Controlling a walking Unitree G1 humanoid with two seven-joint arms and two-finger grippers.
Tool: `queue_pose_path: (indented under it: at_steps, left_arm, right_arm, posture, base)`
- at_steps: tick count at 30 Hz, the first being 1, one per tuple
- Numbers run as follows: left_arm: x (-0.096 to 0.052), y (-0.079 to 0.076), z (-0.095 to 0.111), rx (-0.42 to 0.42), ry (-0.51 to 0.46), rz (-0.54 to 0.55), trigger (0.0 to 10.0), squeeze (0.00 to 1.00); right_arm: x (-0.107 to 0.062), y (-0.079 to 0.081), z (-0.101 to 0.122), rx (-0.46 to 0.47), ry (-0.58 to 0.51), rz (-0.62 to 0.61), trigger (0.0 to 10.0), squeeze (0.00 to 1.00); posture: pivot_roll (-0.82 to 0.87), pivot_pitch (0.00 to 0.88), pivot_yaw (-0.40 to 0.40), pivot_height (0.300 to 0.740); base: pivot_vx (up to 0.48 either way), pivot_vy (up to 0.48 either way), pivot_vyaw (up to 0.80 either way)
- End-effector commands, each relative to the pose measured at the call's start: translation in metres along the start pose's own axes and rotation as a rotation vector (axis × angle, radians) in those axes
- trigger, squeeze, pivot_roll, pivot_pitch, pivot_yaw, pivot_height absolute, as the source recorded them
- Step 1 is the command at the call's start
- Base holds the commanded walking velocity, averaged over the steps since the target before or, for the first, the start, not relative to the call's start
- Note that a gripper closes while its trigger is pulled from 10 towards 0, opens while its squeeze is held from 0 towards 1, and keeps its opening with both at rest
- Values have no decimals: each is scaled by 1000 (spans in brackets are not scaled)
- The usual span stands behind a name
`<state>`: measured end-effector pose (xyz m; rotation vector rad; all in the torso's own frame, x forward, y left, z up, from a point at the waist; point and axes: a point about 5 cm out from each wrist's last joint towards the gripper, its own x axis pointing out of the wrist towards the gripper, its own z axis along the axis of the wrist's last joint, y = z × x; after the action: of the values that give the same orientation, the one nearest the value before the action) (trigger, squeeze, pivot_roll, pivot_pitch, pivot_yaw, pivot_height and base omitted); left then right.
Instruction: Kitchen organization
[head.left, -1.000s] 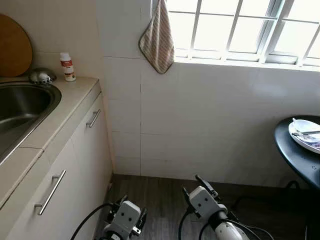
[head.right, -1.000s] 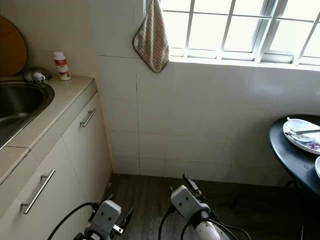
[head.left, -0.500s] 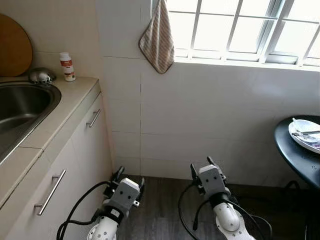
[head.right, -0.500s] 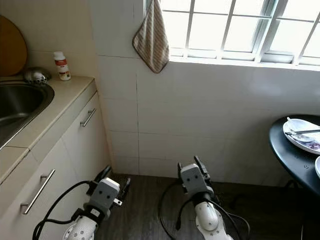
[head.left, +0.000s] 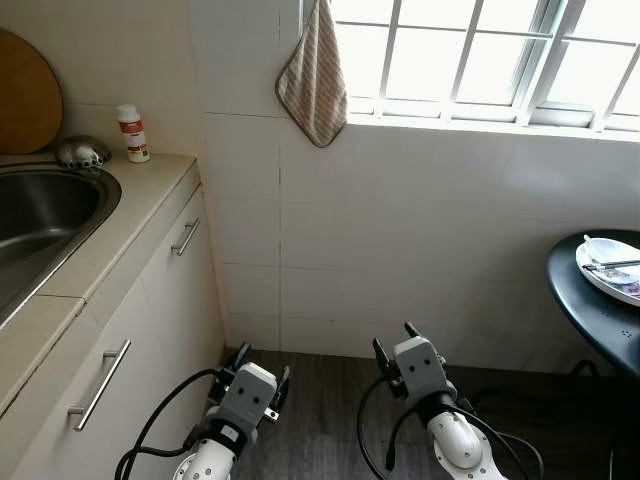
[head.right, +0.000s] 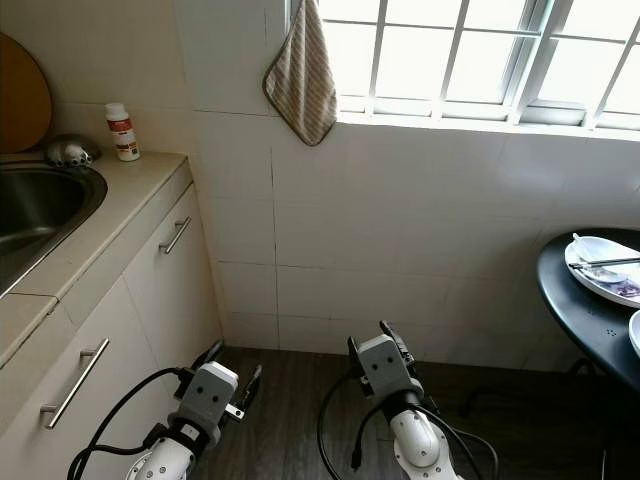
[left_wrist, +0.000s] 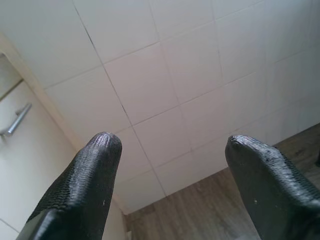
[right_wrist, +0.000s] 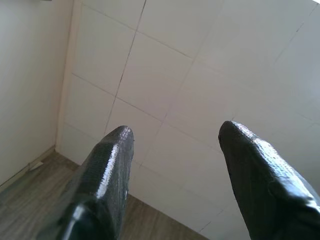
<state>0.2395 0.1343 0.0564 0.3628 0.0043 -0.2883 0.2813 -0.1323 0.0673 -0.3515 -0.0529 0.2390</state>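
Both arms are held low over the dark wood floor (head.left: 320, 400), in front of a white tiled wall (head.left: 400, 230). My left gripper (head.left: 262, 362) is near the foot of the counter cabinet, open and holding nothing. My right gripper (head.left: 394, 337) is a little further right, also open and empty. In the left wrist view the left gripper (left_wrist: 172, 141) faces wall tiles and a cabinet handle (left_wrist: 15, 121). In the right wrist view the right gripper (right_wrist: 176, 129) faces bare tiles. A steel sink (head.left: 40, 215) is set in the beige counter (head.left: 140, 200) on the left.
A small white bottle (head.left: 133, 134), a metal scrubber (head.left: 80, 152) and a round wooden board (head.left: 25, 90) stand behind the sink. A striped towel (head.left: 315, 75) hangs by the window. At right, a black round table (head.left: 590, 320) carries a white plate (head.left: 610, 270) with utensils.
Both arms rose from the bottom edge of the picture toward the wall, then sank slightly. The right gripper turned to point more upward. Both stayed open.
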Motion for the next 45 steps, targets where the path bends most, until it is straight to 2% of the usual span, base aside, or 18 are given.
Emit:
queue_pose_path:
  at_steps: [1, 15, 20, 28, 34, 45]
  left_arm:
    - [-2, 1, -3, -24, 6, 7, 10000, 0]
    - [0, 4, -10, -74, 33, 32, 10000, 0]
    - [1, 8, -13, -139, 38, 66, 10000, 0]
    - [1, 11, -15, -159, 50, 69, 10000, 0]
    - [2, 13, -16, -186, 48, 81, 10000, 0]
    - [2, 13, -17, -175, 52, 70, 10000, 0]
  right_arm:
    - [0, -3, -2, 10, 2, 1, 10000, 0]
    - [4, -6, -2, -16, 15, 0, 10000, 0]
    - [8, -9, 0, -47, 9, -8, 10000, 0]
    - [12, -12, 1, -77, 8, -15, 10000, 0]
    - [13, -10, 0, -86, 8, -7, 10000, 0]
    - [15, -8, 1, -108, 0, 13, 10000, 0]
  posture:
    - [22, 0, -56, 740]
    - [24, 0, -60, 740]
    - [27, 0, -60, 740]
    - [24, 0, -55, 740]
    - [26, 0, -57, 740]
    - [27, 0, -57, 740]
  base:
    - [0, -450, 0]
    - [0, -449, 0]
    - [0, 0, 0]
    - [0, 0, 0]
    - [325, 0, 0]
    - [411, 0, 0]
